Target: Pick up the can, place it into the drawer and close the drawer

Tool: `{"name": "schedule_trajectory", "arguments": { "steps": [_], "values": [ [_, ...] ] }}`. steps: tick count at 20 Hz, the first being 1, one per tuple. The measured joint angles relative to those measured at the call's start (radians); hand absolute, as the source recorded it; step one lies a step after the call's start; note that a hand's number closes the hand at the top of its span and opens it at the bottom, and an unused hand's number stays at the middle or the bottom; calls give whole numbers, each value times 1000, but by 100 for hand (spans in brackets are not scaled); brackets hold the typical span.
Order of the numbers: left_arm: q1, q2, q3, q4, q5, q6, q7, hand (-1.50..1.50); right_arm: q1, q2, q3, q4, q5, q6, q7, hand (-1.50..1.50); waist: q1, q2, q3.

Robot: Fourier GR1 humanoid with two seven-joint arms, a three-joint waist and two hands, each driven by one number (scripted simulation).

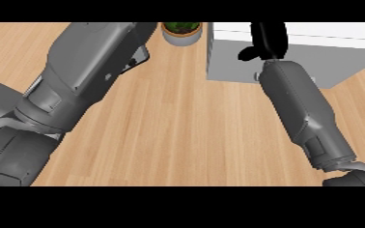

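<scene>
The can was not visible anywhere in the head view, so its location could not be determined. The left hand was also out of sight: the left forearm crossed the upper left of the view, and its far end passed beyond the top edge. The lower part of that arm was cut off at the left and bottom edges.

The right hand showed as a black shape over the drawer, a white and grey box at the upper right corner of the counter. The hand's upper part ran past the top edge. A short black part, probably the thumb, projected to the left over the drawer's grey face. Whether the fingers were curled or straight could not be told, nor whether they held anything.

The right forearm ran from the lower right corner diagonally up to the drawer, with the wrist lying at the drawer's front edge. The drawer's right side was cut off by the picture's edge.

A potted plant stood just left of the drawer, partly cut off at the top.
</scene>
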Motion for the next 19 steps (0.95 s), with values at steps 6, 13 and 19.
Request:
{"name": "schedule_trajectory", "arguments": {
  "steps": [6, 13, 19],
  "values": [
    [63, 29, -17, -93, -12, -8, 32, -150, -92, -18, -26, 129, 16, -22, -17, -150, 17, 4, 1],
    [117, 85, -23, -195, -14, -28, 87, -150, -155, -26, -58, 213, 6, -14, -55, -150, 22, 12, 6],
    [188, 116, -32, -285, -17, -32, 104, -150, -197, -31, -128, 197, -76, 35, -150, -150, 18, -6, -1]
  ]
}}
